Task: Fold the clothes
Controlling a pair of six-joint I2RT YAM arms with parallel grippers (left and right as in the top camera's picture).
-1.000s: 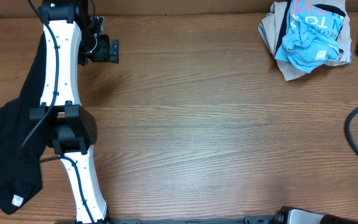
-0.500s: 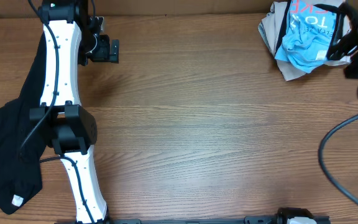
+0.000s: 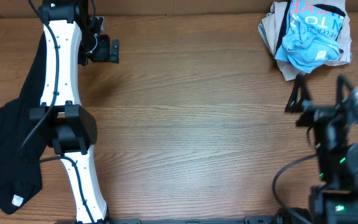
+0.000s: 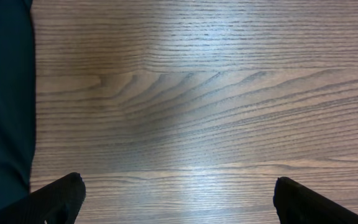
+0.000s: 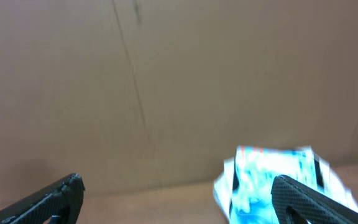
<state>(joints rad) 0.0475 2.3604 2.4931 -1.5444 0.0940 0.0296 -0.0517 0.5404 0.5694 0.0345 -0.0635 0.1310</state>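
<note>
1. Right gripper (image 3: 319, 84) has pulled back from the clothes pile and now hangs over bare worktop (image 3: 197, 124) just in front of it. Jaws released, empty (wrist view blurred).
2. Light-blue T-shirt (image 3: 309, 37) unmoved, crumpled on a beige garment (image 3: 269, 28) in the far right corner.
3. Left gripper (image 4: 179, 186) unchanged: jaws released, empty, beside the long black garment (image 3: 14, 143).
4. Judgement: folding not begun. The right arm is probably lining up on the shirt.

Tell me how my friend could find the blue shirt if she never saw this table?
Start at the big wooden table and look to its top right corner in the overhead view. There the light-blue T-shirt lies crumpled, bundled with a beige garment. It is the only bright blue thing, with white and pink-red letters, while the beige cloth beside it has black stripes.
</note>
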